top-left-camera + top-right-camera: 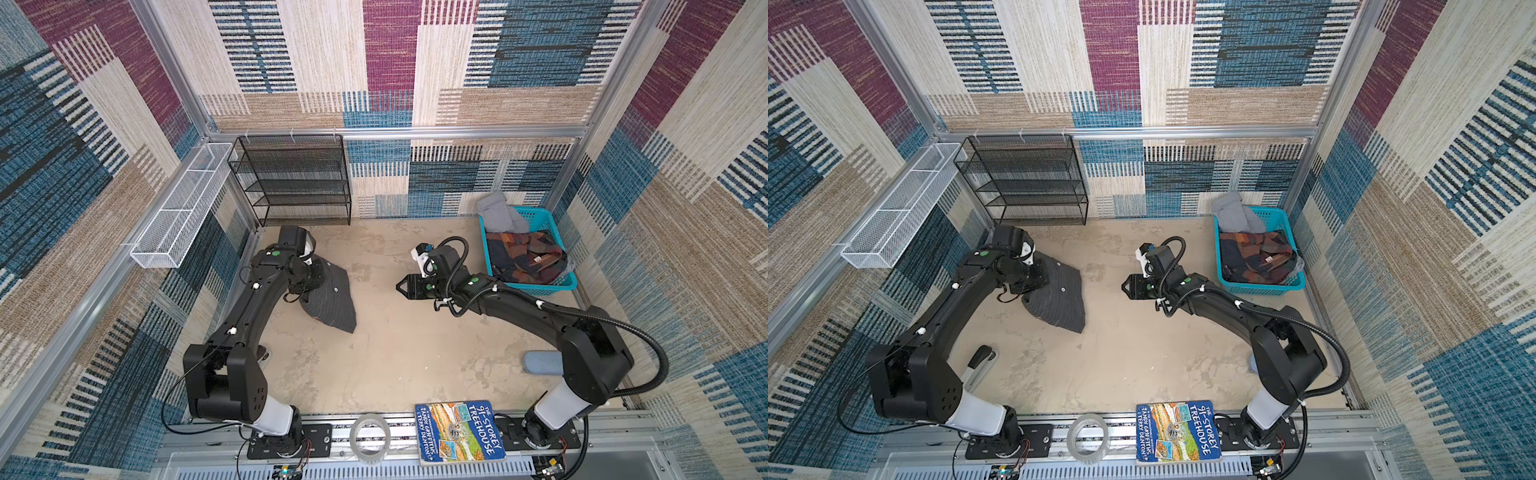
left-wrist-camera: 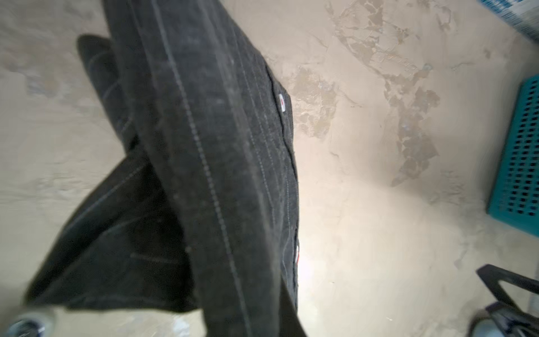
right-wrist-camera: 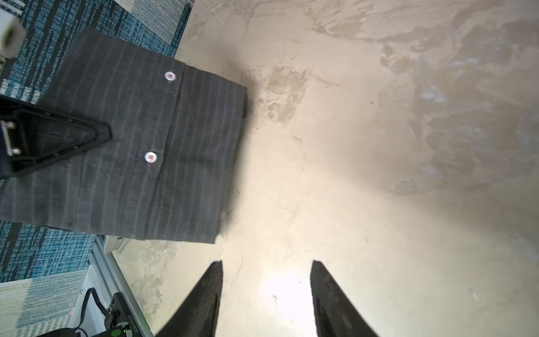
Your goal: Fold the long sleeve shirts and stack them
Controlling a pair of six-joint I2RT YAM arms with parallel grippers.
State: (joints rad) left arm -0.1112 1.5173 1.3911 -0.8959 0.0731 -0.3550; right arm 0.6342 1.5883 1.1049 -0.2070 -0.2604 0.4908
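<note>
I read L gripper (image 1: 312, 277) jaws pinched on the charcoal shirt (image 1: 334, 299), which is folded and drapes onto tabletop (image 1: 395, 357), L side. R gripper (image 3: 266, 280) jaws spread, empty, aimed at shirt, well apart. Shirt's long axis lies crosswise to them; L arm nearer. R wrist view shows the jaw gap; L wrist view hides its jaws behind cloth.

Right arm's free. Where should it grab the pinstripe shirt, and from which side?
Probably the shirt's free outer corner, approached from the middle of the table with the open right gripper. The left gripper pinches the opposite edge, and that corner faces the right arm unobstructed.
</note>
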